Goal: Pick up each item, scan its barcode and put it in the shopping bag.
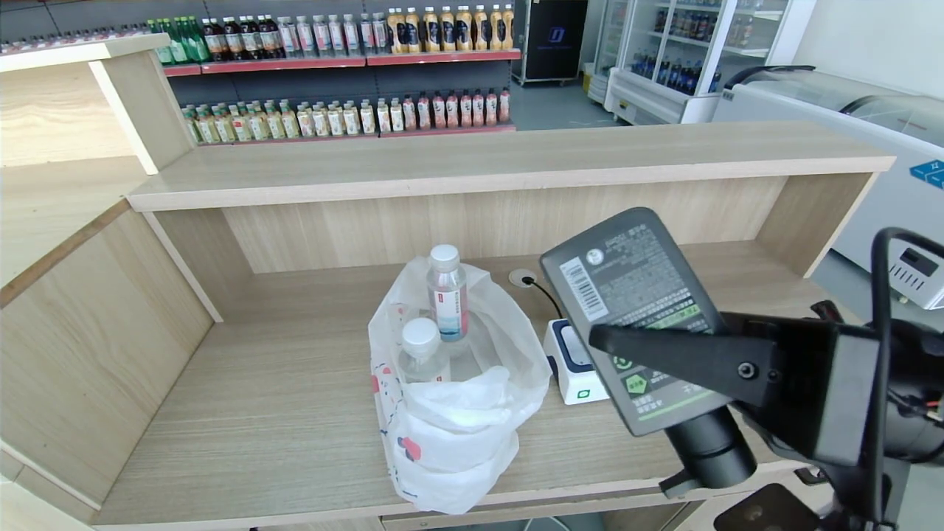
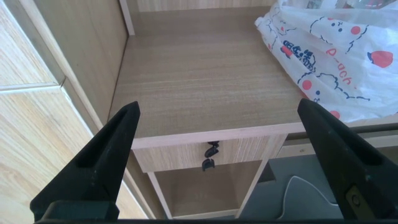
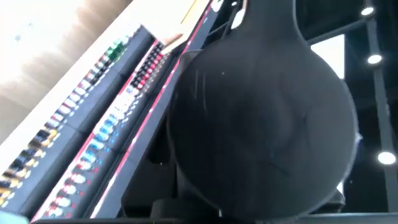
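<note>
Currently the dark pump bottle (image 1: 627,287) is clamped at its lower half by the right tool (image 1: 616,348), above the scanner (image 1: 571,365), right of the shopping bag (image 1: 457,420). It is judged light, smooth and slippery; its flat faces are best pinched. The left tool (image 2: 214,111) is held open.

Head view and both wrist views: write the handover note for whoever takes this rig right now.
Left gripper: open, empty, above the front edge of the wooden counter, near the white plastic shopping bag.
Right gripper: shut on the dark grey pump bottle, held in the air above the small white scanner, barcode label facing up towards the head camera.
Bag: stands open on the counter beside the scanner, with two clear white-capped water bottles inside.
Done: both water bottles bagged.
Left: pump bottle into the bag. Whether it has been scanned cannot be told.
</note>
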Motion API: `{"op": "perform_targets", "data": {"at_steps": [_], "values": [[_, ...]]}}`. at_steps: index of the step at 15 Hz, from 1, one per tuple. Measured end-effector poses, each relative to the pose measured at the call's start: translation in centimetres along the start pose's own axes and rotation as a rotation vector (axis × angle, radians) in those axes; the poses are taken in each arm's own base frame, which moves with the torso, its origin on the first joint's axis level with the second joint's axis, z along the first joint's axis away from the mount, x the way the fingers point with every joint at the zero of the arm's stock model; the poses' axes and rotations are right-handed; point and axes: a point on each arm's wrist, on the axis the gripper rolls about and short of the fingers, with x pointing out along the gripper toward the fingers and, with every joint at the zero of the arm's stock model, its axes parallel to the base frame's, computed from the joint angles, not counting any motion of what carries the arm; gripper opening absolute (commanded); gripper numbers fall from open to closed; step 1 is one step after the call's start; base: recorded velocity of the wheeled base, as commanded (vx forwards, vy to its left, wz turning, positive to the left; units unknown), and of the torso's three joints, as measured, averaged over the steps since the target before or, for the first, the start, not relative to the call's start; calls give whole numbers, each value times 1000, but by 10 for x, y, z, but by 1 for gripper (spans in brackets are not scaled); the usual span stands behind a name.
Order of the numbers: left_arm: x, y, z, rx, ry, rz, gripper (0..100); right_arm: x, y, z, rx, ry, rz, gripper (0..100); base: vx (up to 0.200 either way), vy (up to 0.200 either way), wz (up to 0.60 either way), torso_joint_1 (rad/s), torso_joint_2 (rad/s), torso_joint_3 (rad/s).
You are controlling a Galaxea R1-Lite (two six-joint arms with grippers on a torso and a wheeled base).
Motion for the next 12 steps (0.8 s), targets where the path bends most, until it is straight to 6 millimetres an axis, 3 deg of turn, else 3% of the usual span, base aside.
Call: {"op": "perform_targets", "data": {"at_steps": [4, 12], "values": [[0, 0, 0, 0, 0, 0, 100, 27, -14, 15, 4, -55, -119, 0, 0, 0, 0, 0, 0, 0], [0, 0, 0, 0, 0, 0, 100, 34, -17, 29, 33, -121, -149, 0, 0, 0, 0, 0, 0, 0]]}}
